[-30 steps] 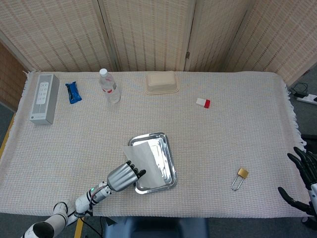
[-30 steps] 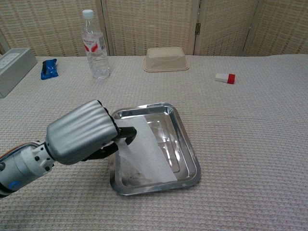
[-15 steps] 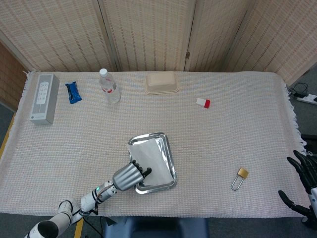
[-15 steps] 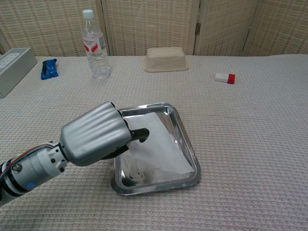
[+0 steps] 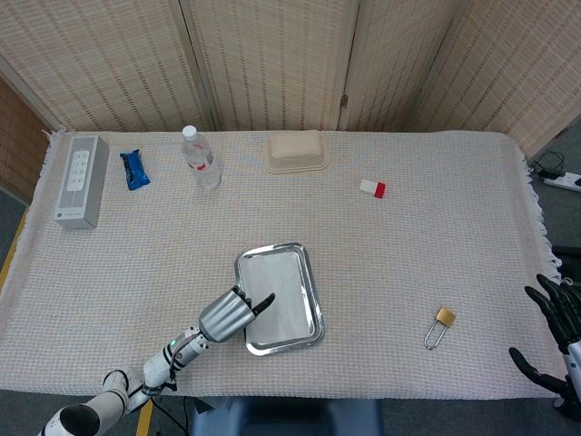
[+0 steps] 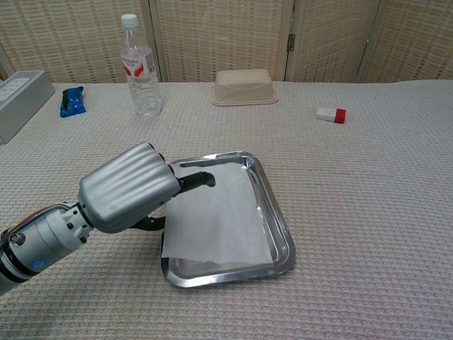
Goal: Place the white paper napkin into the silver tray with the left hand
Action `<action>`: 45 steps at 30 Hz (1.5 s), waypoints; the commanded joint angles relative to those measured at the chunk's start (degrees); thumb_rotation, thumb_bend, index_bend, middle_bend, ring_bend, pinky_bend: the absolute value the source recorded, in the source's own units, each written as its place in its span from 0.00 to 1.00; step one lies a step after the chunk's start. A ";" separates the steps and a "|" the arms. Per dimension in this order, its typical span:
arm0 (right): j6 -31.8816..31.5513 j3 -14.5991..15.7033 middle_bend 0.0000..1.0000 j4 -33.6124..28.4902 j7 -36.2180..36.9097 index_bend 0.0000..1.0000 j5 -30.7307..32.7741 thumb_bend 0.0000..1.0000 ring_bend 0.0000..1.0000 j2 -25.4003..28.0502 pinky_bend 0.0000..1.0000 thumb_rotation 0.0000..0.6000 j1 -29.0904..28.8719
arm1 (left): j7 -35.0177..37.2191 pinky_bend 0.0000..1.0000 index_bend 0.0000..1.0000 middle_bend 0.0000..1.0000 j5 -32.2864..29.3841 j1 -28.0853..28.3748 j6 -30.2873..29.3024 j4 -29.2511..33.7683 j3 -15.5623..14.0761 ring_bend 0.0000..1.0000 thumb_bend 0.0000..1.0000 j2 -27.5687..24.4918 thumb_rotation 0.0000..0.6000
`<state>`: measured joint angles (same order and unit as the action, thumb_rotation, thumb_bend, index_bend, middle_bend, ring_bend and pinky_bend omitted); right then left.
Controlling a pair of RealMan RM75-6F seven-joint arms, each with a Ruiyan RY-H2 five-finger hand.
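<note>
- Napkin (image 6: 219, 219) lies flat in the tray (image 6: 280, 228), lower centre of frame.
- Left hand (image 6: 131, 195) just left of it, fingers loosened, holding nothing, one fingertip over the paper's edge.

White paper napkin (image 6: 219, 219) lying flat in silver tray (image 6: 277, 212), near corner overhanging rim

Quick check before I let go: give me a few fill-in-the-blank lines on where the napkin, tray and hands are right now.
1. The white paper napkin lies flat in the silver ____.
2. The left hand sits at the tray's ____ edge.
3. The brass padlock lies on the table to the ____ of the tray.
4. The right hand holds ____.

Missing words: tray; left; right; nothing
</note>
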<state>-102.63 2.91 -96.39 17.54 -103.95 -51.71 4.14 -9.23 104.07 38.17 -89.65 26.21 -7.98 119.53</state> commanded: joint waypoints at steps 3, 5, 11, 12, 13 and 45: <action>-0.20 0.03 0.00 0.17 0.17 0.00 -0.20 0.35 0.00 0.02 0.00 1.00 0.07 | -2.27 1.00 0.29 1.00 0.84 -0.02 0.18 3.08 -0.60 1.00 0.17 -0.93 1.00; -0.28 0.05 0.00 0.21 0.20 0.00 -0.29 0.35 0.00 0.02 0.00 1.00 0.09 | -3.80 1.00 0.29 1.00 1.28 0.04 0.29 4.83 -0.84 1.00 0.17 -1.66 1.00; -0.09 0.15 0.00 0.14 -0.35 0.00 -0.66 0.35 0.00 -0.10 0.00 1.00 0.05 | -10.54 1.00 0.28 1.00 2.41 0.45 0.42 11.60 -0.80 1.00 0.16 -5.60 1.00; -0.02 0.21 0.00 0.10 -0.54 0.00 -0.79 0.35 0.00 -0.11 0.00 1.00 0.05 | -11.69 1.00 0.28 1.00 2.53 0.55 0.59 12.73 -0.70 1.00 0.16 -6.25 1.00; 0.04 0.30 0.00 0.04 -0.78 0.00 -0.97 0.35 0.00 -0.16 0.00 1.00 0.07 | -13.21 1.00 0.28 1.00 2.77 0.70 0.83 14.24 -0.63 1.00 0.15 -7.12 1.00; 0.49 0.72 0.00 -0.14 -1.94 0.00 -1.99 0.35 0.00 -0.47 0.00 1.00 -0.16 | -28.48 1.00 0.33 1.00 2.15 0.67 15.01 37.65 0.92 1.00 0.59 -18.44 1.00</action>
<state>-102.13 3.58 -96.51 15.69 -105.85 -52.15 3.97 -35.92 107.07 38.72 -77.30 60.95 -6.73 103.01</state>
